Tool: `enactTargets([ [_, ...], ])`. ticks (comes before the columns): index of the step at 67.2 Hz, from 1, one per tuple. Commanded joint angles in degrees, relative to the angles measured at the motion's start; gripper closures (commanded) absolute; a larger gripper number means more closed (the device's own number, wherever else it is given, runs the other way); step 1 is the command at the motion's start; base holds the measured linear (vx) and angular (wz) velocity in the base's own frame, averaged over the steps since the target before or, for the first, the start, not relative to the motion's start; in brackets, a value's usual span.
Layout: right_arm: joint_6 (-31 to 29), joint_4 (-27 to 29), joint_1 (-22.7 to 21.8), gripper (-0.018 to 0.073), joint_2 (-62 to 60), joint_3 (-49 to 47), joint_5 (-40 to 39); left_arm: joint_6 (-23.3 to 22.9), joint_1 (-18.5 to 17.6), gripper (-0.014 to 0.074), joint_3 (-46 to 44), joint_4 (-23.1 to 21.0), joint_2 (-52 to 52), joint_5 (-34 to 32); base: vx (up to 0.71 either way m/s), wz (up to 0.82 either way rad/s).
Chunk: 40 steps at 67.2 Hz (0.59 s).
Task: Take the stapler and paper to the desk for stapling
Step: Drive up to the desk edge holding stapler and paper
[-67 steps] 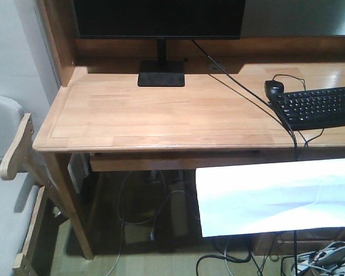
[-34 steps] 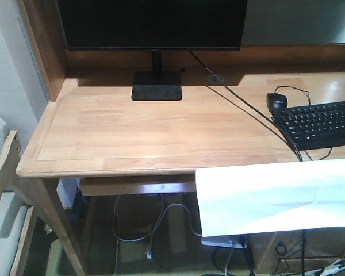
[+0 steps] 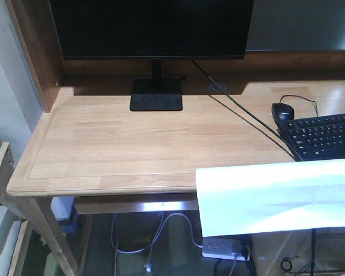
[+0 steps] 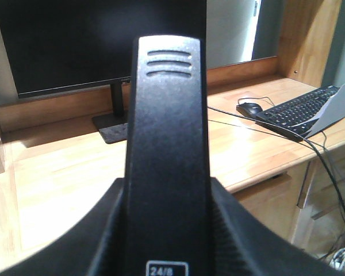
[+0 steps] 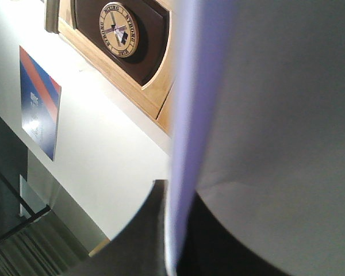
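Light-wood planks of the desk fill most of my front view. The black monitor stands at the desk's back edge. The paper hangs in the air before the desk's front edge, toward the right end, its top strip overlapping the rim in my view, so it is not yet laid down. The right gripper is clamped on it: the wrist view shows the sheet's edge running down between dark fingers. The keyboard lies on the desk's right part. The stapler is carried in the left gripper, off the desk's front-left and pointing toward its back. As far as I can judge, the jaws are closed round its body. The mouse sits just left of the keyboard, and a cable crosses the desk diagonally. I'd bring both arms in over the open wood left of that cable, lay the sheet flat without dragging its edge on the rim, and set the stapler down beside it, not on it.
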Motion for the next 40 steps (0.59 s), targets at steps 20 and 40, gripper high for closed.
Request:
enactTargets([
  [20, -0.7, 0.9, -0.1, 0.0564, 0.4, 1.2, -3.3, -0.1, -0.1, 0.0603, -1.6, -0.6, 0.8, -7.1, 0.08, 0.0],
  [40, -0.7, 0.9, -0.1, 0.0564, 0.4, 1.2, -3.3, -0.1, -0.1, 0.0603, -1.6, -0.6, 0.8, -7.1, 0.07, -0.01],
])
